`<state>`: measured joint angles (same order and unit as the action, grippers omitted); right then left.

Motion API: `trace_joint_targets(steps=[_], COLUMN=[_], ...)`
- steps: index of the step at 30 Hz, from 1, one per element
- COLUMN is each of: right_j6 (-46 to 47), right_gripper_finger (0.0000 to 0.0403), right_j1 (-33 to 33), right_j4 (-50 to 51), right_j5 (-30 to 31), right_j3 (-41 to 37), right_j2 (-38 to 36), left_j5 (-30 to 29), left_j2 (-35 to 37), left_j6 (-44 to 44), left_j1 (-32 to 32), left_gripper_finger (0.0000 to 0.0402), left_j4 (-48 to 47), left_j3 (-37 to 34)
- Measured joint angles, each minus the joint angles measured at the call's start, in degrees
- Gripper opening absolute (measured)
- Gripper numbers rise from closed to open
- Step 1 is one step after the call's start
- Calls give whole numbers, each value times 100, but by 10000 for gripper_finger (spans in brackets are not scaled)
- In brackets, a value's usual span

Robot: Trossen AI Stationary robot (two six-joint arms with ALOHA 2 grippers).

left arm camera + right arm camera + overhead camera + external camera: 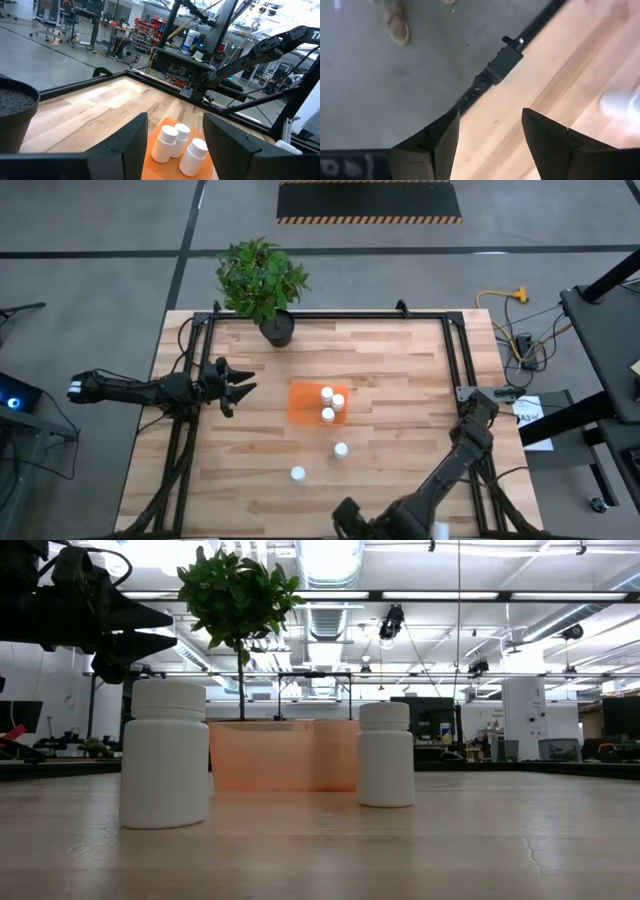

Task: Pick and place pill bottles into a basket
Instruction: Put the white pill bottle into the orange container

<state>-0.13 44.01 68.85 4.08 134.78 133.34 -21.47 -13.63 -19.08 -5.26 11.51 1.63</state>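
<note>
Already three pill bottles (328,403) in basket (303,402) — left claw (243,387) open, empty

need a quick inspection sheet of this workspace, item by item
surface: wooden table, black frame along its edges
job's things: three bottles upright in the orange basket; two bottles upright on the table, one near the basket, one nearer the front edge
clutter: potted plant at the back edge
grippers: left gripper open, empty, beside the basket; right gripper open, empty, at the front edge
cables: yellow cable on the floor to the right
surroundings: grey floor, striped mat behind the table
</note>
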Motion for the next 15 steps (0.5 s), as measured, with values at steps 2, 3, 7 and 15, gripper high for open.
trace_joint_targets(steps=[2, 3, 7, 15], right_j6=[-498, -675, -1224, -1618], right_gripper_finger=[206, 206, 206, 206], right_j1=[-27, -42, -84, -79], right_j4=[-1, -1, 1, 193], right_j5=[1, -2, -4, -473], right_j3=[0, 0, 0, 0], right_j2=[0, 0, -9, -11], left_j5=[0, 0, 0, 0], left_j2=[0, 0, 0, 0], left_j6=[-1, 1, 0, -1], left_j1=[-2, -2, -1, -1], left_gripper_finger=[173, 173, 173, 173], left_j4=[2, 0, 0, 0], left_j3=[0, 0, 0, 0])
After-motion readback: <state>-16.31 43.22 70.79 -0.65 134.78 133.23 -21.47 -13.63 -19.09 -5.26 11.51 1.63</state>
